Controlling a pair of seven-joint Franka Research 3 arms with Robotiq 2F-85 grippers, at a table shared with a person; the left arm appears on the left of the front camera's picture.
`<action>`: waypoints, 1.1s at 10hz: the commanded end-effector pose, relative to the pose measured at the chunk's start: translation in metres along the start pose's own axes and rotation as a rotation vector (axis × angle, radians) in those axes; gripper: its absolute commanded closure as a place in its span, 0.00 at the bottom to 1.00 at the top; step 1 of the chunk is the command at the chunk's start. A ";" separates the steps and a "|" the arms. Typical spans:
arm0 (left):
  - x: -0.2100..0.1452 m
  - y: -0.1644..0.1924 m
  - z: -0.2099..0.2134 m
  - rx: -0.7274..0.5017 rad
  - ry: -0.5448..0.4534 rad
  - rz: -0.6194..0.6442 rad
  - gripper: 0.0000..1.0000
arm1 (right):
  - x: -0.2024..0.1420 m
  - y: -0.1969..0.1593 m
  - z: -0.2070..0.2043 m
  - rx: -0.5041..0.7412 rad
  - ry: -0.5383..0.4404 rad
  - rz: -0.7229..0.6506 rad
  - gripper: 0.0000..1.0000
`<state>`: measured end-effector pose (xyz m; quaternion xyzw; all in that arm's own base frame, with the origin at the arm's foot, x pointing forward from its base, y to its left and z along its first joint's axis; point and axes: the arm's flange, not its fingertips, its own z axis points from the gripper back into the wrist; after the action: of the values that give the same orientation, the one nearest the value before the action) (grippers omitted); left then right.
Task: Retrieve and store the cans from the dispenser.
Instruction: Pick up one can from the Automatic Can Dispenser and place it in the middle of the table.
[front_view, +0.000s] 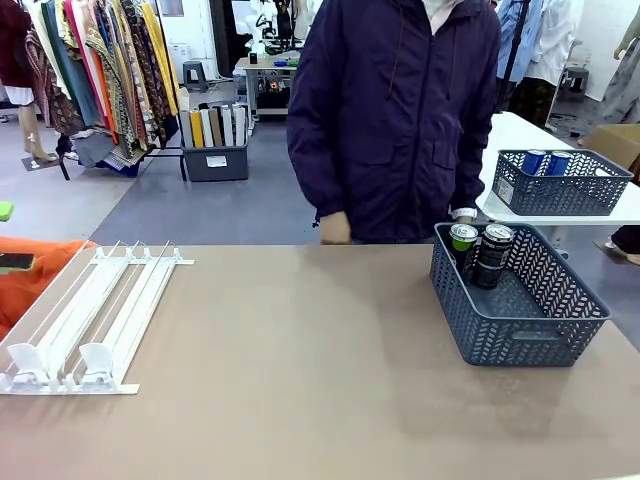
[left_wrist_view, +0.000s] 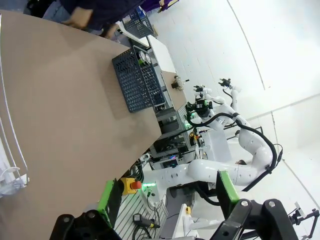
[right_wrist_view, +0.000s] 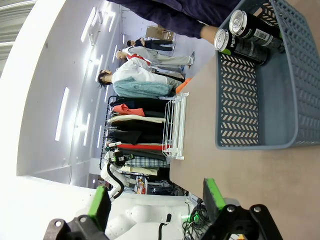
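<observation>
The left pincer (left_wrist_view: 167, 202) and the right pincer (right_wrist_view: 155, 200) both hang with fingers spread and nothing between them, well above the table (front_view: 300, 380). The dispenser (front_view: 85, 320) lies at the table's left edge. Farther off, two dark cans (front_view: 482, 252) stand in the grey basket (front_view: 520, 320), with a person's hand (front_view: 462, 215) just behind them.

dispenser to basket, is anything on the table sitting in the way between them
Nothing visible does. The dispenser lies at the table's left edge and the grey basket at the right, already holding two dark cans in its far corner, with bare brown tabletop between them. The person's hand rests at the far edge, off that line.
</observation>
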<state>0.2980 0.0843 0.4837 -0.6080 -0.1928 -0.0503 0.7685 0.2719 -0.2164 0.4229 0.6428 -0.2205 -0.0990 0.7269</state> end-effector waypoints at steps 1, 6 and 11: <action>0.002 -0.002 0.000 -0.016 -0.009 -0.012 0.00 | 0.002 0.002 0.000 0.012 -0.004 0.024 0.00; 0.002 -0.002 0.000 -0.016 -0.009 -0.012 0.00 | 0.002 0.002 0.000 0.012 -0.004 0.024 0.00; 0.002 -0.002 0.000 -0.016 -0.009 -0.012 0.00 | 0.002 0.002 0.000 0.012 -0.004 0.024 0.00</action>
<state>0.2980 0.0843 0.4837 -0.6081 -0.1928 -0.0503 0.7685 0.2719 -0.2165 0.4229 0.6428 -0.2205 -0.0990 0.7269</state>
